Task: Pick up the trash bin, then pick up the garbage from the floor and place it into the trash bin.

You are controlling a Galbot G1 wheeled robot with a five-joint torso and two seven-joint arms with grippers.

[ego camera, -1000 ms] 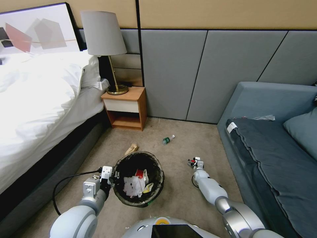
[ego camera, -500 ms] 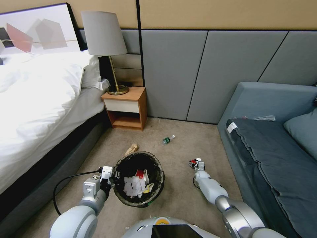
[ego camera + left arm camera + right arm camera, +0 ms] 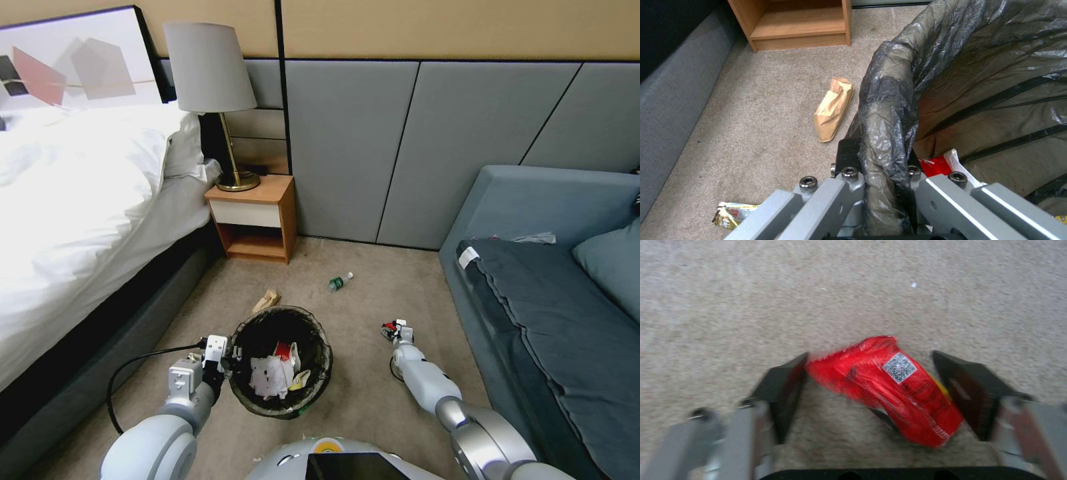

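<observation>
Head view: trash bin (image 3: 280, 400) held up off the carpet (image 3: 353, 393) between both arms, wrappers inside; left gripper (image 3: 220, 360) at its rim; right gripper (image 3: 393, 329) low over a red wrapper (image 3: 389, 328); bottle (image 3: 340, 282) farther off. Left wrist view: fingers (image 3: 849, 156) clamped on the bagged rim; tan paper scrap (image 3: 832, 108) beside the bin. Right wrist view: fingers (image 3: 784, 390) spread wide, the wrapper between them, one touching it.
</observation>
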